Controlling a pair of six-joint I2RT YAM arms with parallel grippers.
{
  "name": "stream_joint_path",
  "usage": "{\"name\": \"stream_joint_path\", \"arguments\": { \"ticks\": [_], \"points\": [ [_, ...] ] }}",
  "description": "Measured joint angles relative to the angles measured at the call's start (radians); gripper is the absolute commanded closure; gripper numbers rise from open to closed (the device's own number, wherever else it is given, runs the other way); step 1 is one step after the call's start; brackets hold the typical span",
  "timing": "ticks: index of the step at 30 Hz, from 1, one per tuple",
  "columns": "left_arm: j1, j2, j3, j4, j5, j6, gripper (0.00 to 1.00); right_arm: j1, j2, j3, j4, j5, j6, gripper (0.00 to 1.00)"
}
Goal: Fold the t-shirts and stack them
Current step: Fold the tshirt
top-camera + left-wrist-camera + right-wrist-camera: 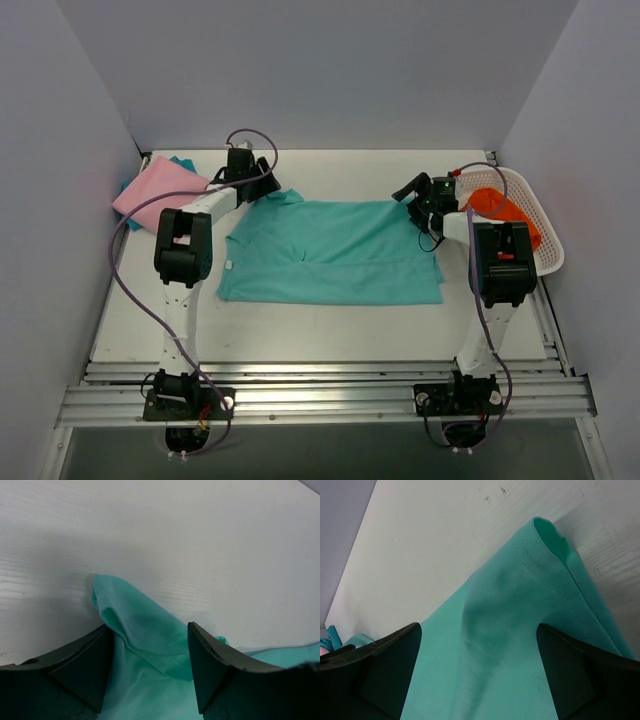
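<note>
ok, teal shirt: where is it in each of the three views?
Top external: teal shirt spread at table centre, between both arms.
Left wrist: bunched fold between the fingers, lower centre.
Right wrist: hemmed edge filling centre-right.
Shared landmark: white table.
</note>
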Motion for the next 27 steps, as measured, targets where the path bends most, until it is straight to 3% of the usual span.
{"name": "stream_joint_path", "arguments": {
  "ticks": [1, 7, 9, 14, 27],
  "points": [
    [0.0, 0.003, 0.003, -0.001, -0.001, 0.0, 0.42, -0.001, 0.0, 0.0, 0.0, 0.0, 0.0, 0.05],
    [0.006, 0.011, 0.013, -0.007, -0.018, 0.002, 0.57, -0.007, 0.001, 0.0, 0.003, -0.001, 0.0, 0.06],
    [0.006, 0.011, 0.022, -0.015, -0.026, 0.008, 0.56, -0.007, 0.001, 0.0, 0.004, -0.002, 0.0, 0.07],
    [0.01, 0.013, 0.055, -0.036, -0.052, 0.027, 0.39, -0.007, 0.001, -0.001, 0.004, -0.003, 0.0, 0.06],
    [0.05, 0.073, 0.126, -0.068, -0.074, 0.036, 0.4, -0.007, 0.001, -0.001, 0.004, -0.004, -0.001, 0.06]
  ]
}}
